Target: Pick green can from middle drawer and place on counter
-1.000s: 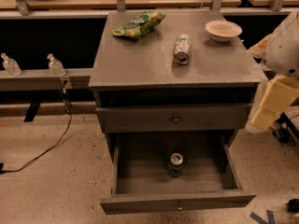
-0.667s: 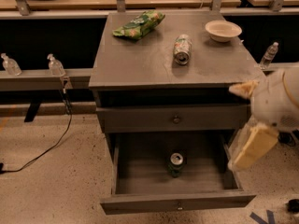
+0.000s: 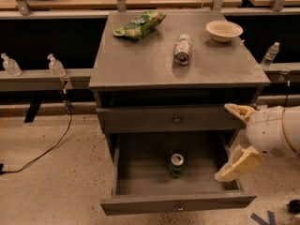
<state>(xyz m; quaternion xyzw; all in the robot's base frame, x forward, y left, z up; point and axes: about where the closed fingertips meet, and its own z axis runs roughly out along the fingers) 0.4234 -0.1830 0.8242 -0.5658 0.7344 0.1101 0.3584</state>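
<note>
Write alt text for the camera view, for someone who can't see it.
A green can stands upright in the open middle drawer; the robot's open claw hovers at its right edge. On the counter lie a pale can, a snack bag and a bowl.

Soft overhead light falls on the grey worktop [image 3: 140,60], leaving a pale sheen near its middle, while the recess under its edge lies in deep shadow. The middle drawer [image 3: 140,204] is dim inside; only the silver top of the green can [image 3: 176,165] glints. The pale gripper [image 3: 225,142], fingers spread beside the drawer's right wall, catches bright light
</note>
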